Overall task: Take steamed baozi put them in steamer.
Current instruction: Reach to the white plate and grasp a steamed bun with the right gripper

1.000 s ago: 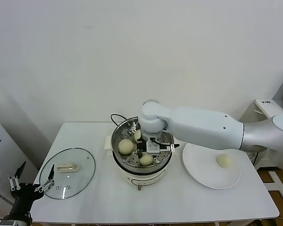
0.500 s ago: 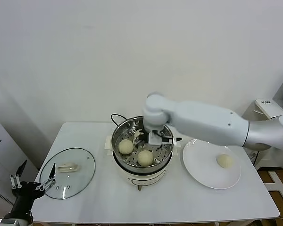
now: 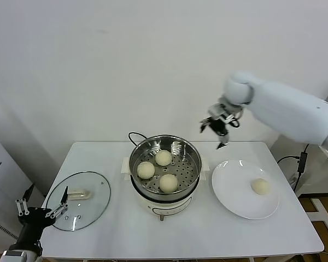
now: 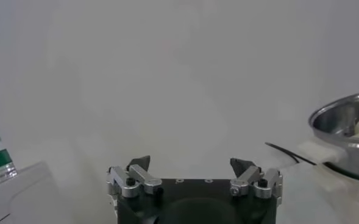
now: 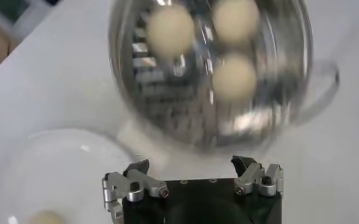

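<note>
Three steamed baozi (image 3: 163, 158) sit dome-up in the steamer (image 3: 165, 143), whose open mouth faces straight up at mid-counter (image 3: 126, 229); being round, neither shows a long axis. I see a fourth bun (image 3: 259, 186) on the white plate (image 3: 232, 199) just right of the steamer. My right gripper (image 3: 219, 129) hangs in the air above the gap between steamer and plate, fingers spread, empty. My left gripper (image 3: 42, 204) waits off the counter's left edge beside the glass lid (image 3: 93, 204), fingers apart.

I see three cream-white baozi (image 3: 163, 158) sitting in the shiny steel steamer (image 3: 192, 153) mid-desk, and a fourth baozi (image 3: 259, 186) lying apart to its right.
</note>
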Motion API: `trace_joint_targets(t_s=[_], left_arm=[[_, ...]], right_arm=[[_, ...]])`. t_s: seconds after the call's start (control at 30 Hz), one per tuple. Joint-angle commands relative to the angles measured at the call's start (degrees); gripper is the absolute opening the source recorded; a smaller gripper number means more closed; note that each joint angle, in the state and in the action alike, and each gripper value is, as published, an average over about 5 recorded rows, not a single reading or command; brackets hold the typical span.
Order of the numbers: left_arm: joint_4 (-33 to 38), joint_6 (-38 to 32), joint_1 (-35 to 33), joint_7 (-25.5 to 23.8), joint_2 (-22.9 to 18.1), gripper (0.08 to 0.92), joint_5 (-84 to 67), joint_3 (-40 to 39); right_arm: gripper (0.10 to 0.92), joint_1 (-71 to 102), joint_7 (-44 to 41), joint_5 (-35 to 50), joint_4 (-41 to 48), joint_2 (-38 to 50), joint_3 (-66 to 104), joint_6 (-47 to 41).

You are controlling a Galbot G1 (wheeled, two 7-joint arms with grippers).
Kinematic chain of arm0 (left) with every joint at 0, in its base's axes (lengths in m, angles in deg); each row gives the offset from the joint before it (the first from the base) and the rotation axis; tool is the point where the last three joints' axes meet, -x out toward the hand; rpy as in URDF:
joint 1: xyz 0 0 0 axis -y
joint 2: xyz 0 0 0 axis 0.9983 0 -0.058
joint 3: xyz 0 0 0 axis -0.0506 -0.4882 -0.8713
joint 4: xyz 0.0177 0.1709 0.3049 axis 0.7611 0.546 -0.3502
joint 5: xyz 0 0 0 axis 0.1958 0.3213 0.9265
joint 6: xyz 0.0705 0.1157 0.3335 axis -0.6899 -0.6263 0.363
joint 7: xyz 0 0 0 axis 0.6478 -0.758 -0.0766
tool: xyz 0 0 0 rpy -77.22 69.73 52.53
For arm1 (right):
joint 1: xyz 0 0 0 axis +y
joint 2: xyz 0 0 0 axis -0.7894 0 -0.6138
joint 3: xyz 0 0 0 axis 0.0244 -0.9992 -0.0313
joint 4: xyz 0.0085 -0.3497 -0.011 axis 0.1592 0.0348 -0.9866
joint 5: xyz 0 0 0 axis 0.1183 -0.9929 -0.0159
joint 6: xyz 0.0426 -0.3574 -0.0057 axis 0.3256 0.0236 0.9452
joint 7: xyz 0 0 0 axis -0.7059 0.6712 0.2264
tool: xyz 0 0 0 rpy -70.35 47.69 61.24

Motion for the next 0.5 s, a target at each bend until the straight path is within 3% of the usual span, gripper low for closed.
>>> trace_joint_targets(t_s=[0.03, 0.5], left_arm=[[-0.01, -0.04, 0.17, 0.21, 0.32, 0.823, 0.14, -0.58], [-0.03, 0.29, -0.04, 0.25, 0.66, 0.823, 1.24, -2.04]], right_arm=[[0.823, 15.05, 1.26, -6.48, 8.87, 13.00, 7.69, -4.79], [0.823, 34.27, 5.36, -17.89, 11.19, 12.20, 25.37, -2.90]])
